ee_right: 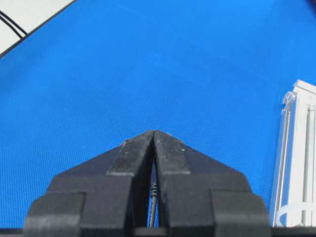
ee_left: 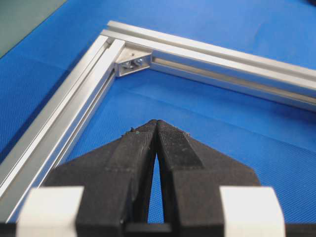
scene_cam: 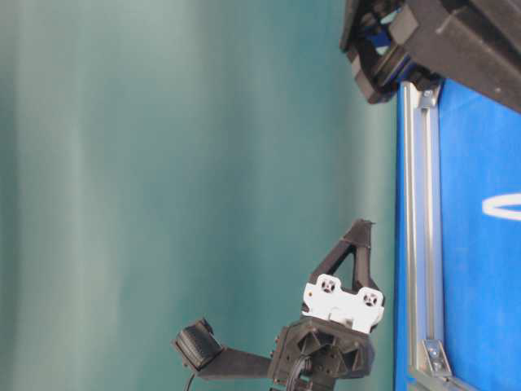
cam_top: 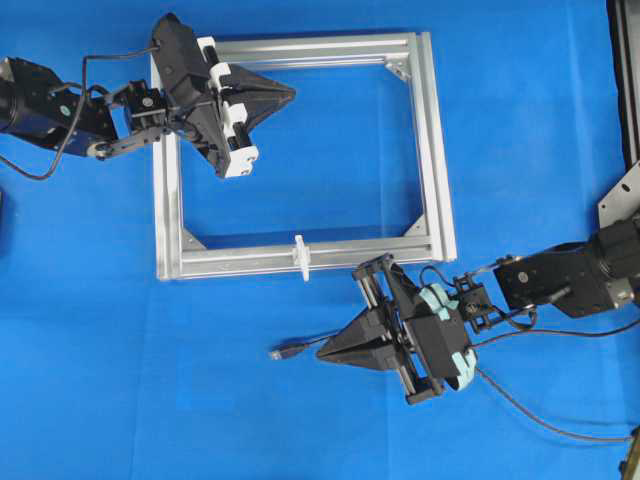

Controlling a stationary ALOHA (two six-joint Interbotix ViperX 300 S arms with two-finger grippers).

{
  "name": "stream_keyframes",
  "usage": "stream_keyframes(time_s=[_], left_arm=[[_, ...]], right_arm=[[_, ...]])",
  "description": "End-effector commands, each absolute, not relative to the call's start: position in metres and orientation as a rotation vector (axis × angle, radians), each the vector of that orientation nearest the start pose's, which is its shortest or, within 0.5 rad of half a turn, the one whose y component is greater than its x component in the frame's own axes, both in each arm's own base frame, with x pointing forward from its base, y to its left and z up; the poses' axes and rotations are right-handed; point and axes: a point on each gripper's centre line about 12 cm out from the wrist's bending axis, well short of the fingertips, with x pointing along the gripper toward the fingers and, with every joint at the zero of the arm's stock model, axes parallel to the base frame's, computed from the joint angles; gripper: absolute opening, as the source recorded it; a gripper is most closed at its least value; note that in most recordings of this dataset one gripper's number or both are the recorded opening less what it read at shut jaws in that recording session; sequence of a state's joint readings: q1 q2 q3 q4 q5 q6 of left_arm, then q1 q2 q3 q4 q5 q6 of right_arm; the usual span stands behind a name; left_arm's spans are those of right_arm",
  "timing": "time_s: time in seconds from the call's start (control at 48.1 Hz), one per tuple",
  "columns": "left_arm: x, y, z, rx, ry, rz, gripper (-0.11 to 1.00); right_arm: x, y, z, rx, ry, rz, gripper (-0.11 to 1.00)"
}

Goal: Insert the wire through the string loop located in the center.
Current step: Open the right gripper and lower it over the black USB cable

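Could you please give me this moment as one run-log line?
left gripper: shut, empty, over frame | right gripper: shut, empty | wire: on cloth, plug beside right tips | string loop: unthreaded

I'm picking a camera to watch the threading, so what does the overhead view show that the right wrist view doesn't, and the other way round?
Only the overhead shows the wire's plug lying on the blue cloth left of the right gripper, the whole frame, and the shut left gripper above the frame's top left.

Only the right wrist view shows a thin dark strand, probably the wire, behind the shut fingers.

Both show the loop on the frame bar, cut off at the wrist view's bottom right edge.
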State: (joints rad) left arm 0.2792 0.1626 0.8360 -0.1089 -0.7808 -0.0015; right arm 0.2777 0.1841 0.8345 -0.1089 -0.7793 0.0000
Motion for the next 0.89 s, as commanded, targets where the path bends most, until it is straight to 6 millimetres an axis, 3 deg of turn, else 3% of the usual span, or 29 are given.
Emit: stream_keyframes(time_s=[0.0, 0.104, 0.541, 0.686, 0.874], left_arm=[[0.3705, 0.1111, 0.1541, -0.073, 0.169, 0.337, 0.00], [0.3694, 0.1106, 0.1527, -0.074, 0.184, 0.336, 0.00], [0.3682, 0.1102, 0.1517, -0.073, 0.189, 0.335, 0.00], [0.3682, 0.1102, 0.1519, -0.073, 0.188, 0.335, 0.00], [0.3682, 0.1102, 0.1525, -0.073, 0.186, 0.335, 0.00]], right_arm=[[0.3710, 0.1163, 0.1620, -0.081, 0.132, 0.361, 0.00], [0.3682, 0.1160, 0.1641, -0.083, 0.138, 0.361, -0.05], [0.3634, 0.1126, 0.1661, -0.020, 0.162, 0.350, -0.04], [0.3647, 0.1127, 0.1662, -0.006, 0.174, 0.347, 0.18], [0.3665, 0.1120, 0.1644, -0.003, 0.205, 0.336, 0.72]])
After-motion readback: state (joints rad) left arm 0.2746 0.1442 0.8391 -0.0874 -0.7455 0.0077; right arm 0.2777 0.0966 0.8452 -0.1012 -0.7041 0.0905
